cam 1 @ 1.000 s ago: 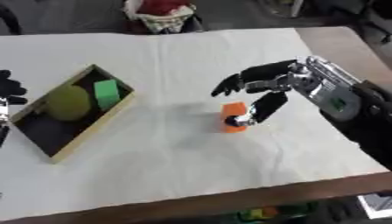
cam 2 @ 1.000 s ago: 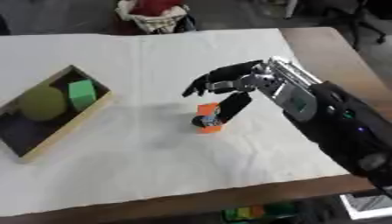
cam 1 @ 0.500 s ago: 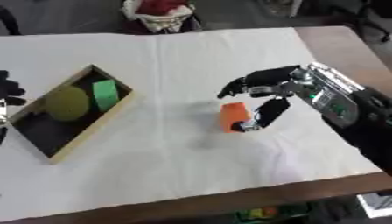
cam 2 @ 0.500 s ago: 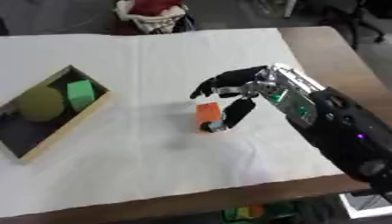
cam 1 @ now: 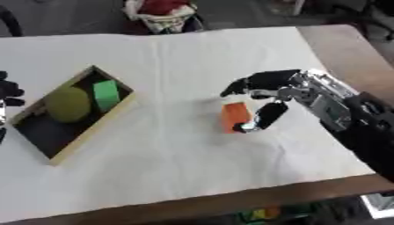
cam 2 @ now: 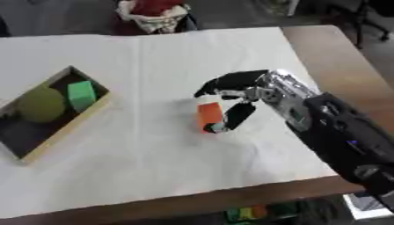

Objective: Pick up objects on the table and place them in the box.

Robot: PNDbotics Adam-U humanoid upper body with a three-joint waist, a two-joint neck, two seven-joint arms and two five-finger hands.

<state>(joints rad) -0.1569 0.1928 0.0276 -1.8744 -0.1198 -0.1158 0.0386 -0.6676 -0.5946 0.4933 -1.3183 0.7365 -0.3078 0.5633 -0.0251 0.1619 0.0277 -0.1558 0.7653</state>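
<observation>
- A brown wooden tabletop (cam 1: 350, 48) is seen from above, most of it covered by a white cloth (cam 1: 177, 145); the bare wood shows along the near edge and the right side.
- Nearest the viewer, the robot's right arm (cam 2: 346, 140), black with silver joints, enters from the lower right corner and reaches up and to the left across the cloth.
- The right hand (cam 2: 245, 97) sits near the middle of the cloth, palm turned to the left. Its fingers (cam 2: 223, 81) arch over the top of an orange block, and the thumb (cam 2: 235, 117) curls down along the block's right side to its lower end, so the hand is closed around the block.
- The orange block (cam 1: 234, 115) stands roughly upright, slightly tilted, its left face showing. Its base touches the cloth.
- Well apart to the left, at about the same depth, lies a shallow wooden box (cam 1: 92, 132) with a dark inside, set at a slant on the cloth.
- Inside the box, at its far end, an olive-green rounded object (cam 1: 67, 104) lies just beside a bright green block (cam 1: 105, 94), which is on its right. The near end of the box shows only its dark floor.
- At the far left edge, beside the box, part of the robot's left hand (cam 1: 6, 90) shows as dark fingers; whether they are spread or curled cannot be told.
- Beyond the far edge of the cloth sits a red and white object (cam 1: 160, 9), too blurred to identify.
</observation>
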